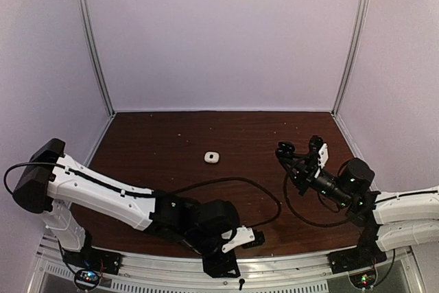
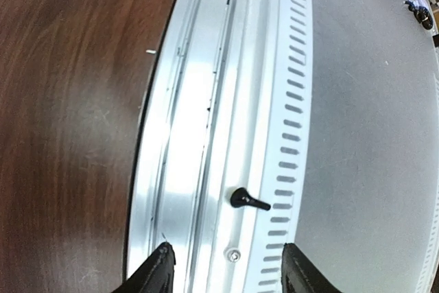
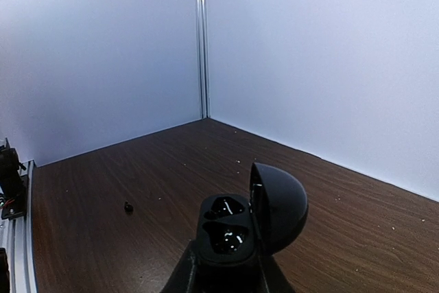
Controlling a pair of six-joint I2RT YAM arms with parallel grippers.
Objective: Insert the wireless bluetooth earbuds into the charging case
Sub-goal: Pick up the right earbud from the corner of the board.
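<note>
The right claw (image 1: pixel 300 149) pinches the black charging case (image 3: pixel 230 235) from below and holds it up above the table (image 1: pixel 164 135). The case's lid (image 3: pixel 278 207) is flipped back and both wells face the wrist camera, dark and glossy. I cannot tell for sure that they are empty.

One black earbud (image 3: pixel 128 206) is a tiny speck lying loose on the table, well apart from the case. No white earbuds show in any view. A white case (image 1: pixel 211 157) sits alone mid-table, shut as far as I can tell.

My read is that the case is presented and open, and no bud is in hand yet. The fetch comes next, and it calls for the free arm to come down onto the black earbud on the aluminium rail and take a very fine pinch. Then it has to line the bud up with a well.

The left arm stretches low along the near edge. The left claw (image 2: pixel 226 272) is spread with nothing between the fingers, and it points out over the aluminium rail (image 2: pixel 206 135), towards the black earbud there. The right forearm angles in from the right, wrist raised.
</note>
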